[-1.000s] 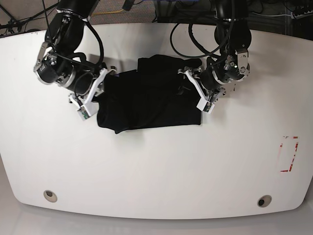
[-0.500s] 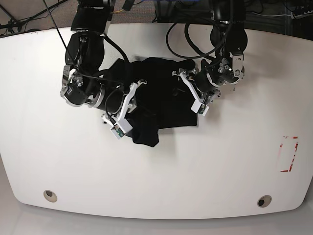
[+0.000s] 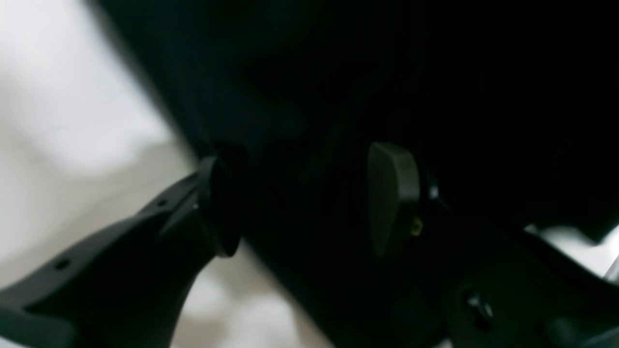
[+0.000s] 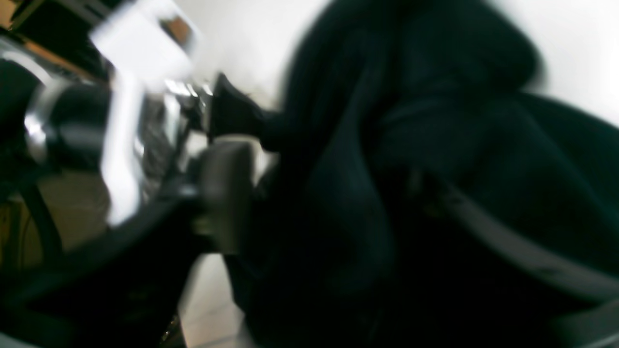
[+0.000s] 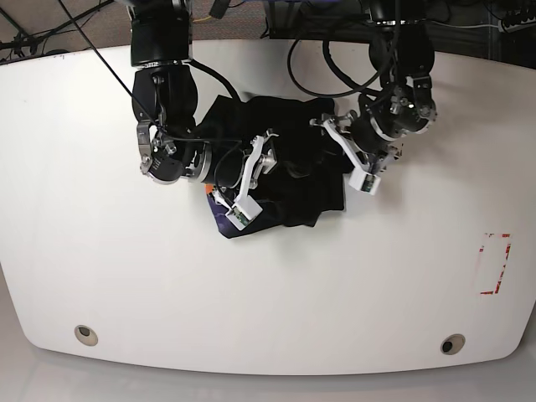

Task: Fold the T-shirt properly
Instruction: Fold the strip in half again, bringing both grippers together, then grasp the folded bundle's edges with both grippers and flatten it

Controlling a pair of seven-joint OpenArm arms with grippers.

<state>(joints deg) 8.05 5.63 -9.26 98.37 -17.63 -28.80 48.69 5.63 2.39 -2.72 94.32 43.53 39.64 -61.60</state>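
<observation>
The black T-shirt [image 5: 293, 163] lies bunched in the middle of the white table [image 5: 268, 285]. My right gripper [image 5: 251, 180], on the left in the base view, is opening to let go of a fold of the shirt's left part over the shirt's middle. In the right wrist view, dark fabric [image 4: 435, 121] fills the space between the gripper's [image 4: 329, 208] fingers. My left gripper [image 5: 345, 155] is part open at the shirt's right edge. In the left wrist view, black cloth [image 3: 338, 96] sits between the gripper's [image 3: 304, 203] pads [image 3: 391, 198].
A red-marked rectangle [image 5: 494, 264] is near the table's right edge. Two round holes [image 5: 85, 334] [image 5: 452, 343] sit near the front edge. Cables [image 5: 335, 59] hang behind the arms at the back.
My right gripper has swung right across the shirt, carrying its left part over the middle. The shirt is now narrower and bunched. My left gripper has shifted slightly right.
</observation>
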